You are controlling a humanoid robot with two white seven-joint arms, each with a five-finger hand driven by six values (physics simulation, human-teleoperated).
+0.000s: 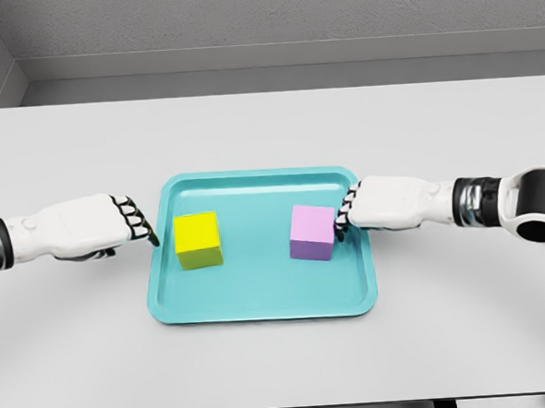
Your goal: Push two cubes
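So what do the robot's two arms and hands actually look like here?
Both arms are smooth white shells. The left hand and right hand have short fingers banded black and white. The right arm shows a dark ribbed wrist ring and a rounded white joint with a black centre.

Scanning for anything to read, nothing legible here, no lettering on my yellow cube (pixel 197 239), none on my pink cube (pixel 312 231), teal tray (pixel 260 302) plain, worktop (pixel 282 361) bare of labels, numbers or signs

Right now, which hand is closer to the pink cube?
Right. The right hand has its fingertips at the pink cube, on its right side. The left hand is outside the tray's left edge, beyond the yellow cube.
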